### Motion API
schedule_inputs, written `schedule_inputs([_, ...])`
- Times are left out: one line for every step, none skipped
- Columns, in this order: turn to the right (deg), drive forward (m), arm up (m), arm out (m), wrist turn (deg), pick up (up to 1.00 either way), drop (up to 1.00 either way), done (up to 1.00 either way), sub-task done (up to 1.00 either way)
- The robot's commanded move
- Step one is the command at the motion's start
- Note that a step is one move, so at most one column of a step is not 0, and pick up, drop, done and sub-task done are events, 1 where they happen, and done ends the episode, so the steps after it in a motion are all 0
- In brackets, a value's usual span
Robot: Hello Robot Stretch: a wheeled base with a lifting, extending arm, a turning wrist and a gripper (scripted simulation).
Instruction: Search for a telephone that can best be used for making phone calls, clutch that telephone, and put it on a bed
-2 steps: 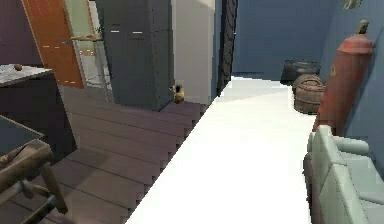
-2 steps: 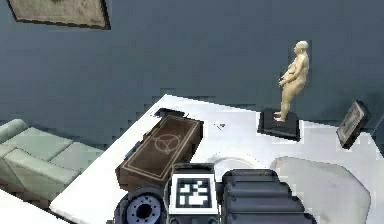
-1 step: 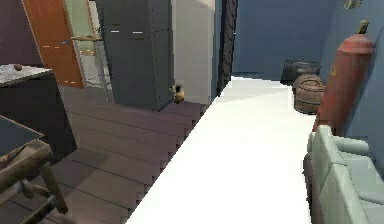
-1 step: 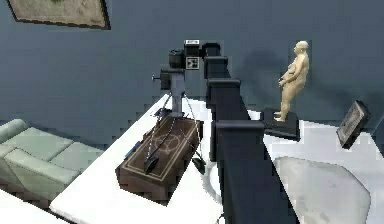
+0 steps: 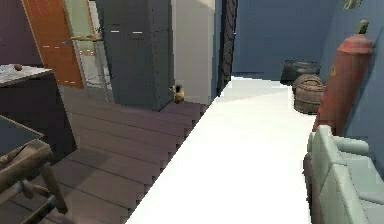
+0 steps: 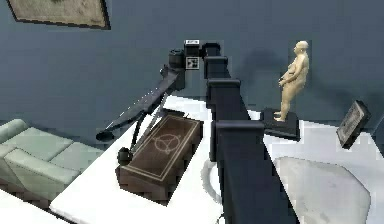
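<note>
My arm (image 6: 232,130) rises as a dark square bar from the arm side view's bottom edge, over a white flat surface (image 6: 330,190) that looks like a table. The gripper (image 6: 108,132) slants down to the left from the two marked white squares (image 6: 190,56). Its thin fingers end near a dark brown box (image 6: 160,152) with a round emblem on its lid. A small dark round blob (image 6: 125,156) sits at the box's left end. I cannot tell whether the gripper holds anything. Brightly lit floor runs up the middle of the forward view.
A pale green sofa stands beyond the white surface. A tan statue (image 6: 292,82) and a small dark-framed panel (image 6: 352,122) stand on the white surface. Ahead are a red cylinder (image 5: 340,85), baskets (image 5: 308,90), a grey cabinet (image 5: 140,50), an orange door (image 5: 55,40) and a dark table (image 5: 30,110).
</note>
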Motion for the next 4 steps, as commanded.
schedule_inputs([0.0,0.0,0.0,0.0,45.0,0.0,0.0,0.0,0.0])
schedule_inputs([0.0,0.0,0.0,0.0,45.0,0.0,0.0,0.0,0.0])
schedule_inputs([0.0,0.0,0.0,0.0,42.0,0.0,0.0,0.0,0.0])
schedule_inputs([0.0,0.0,-0.16,0.0,0.0,0.0,0.0,0.0,0.0])
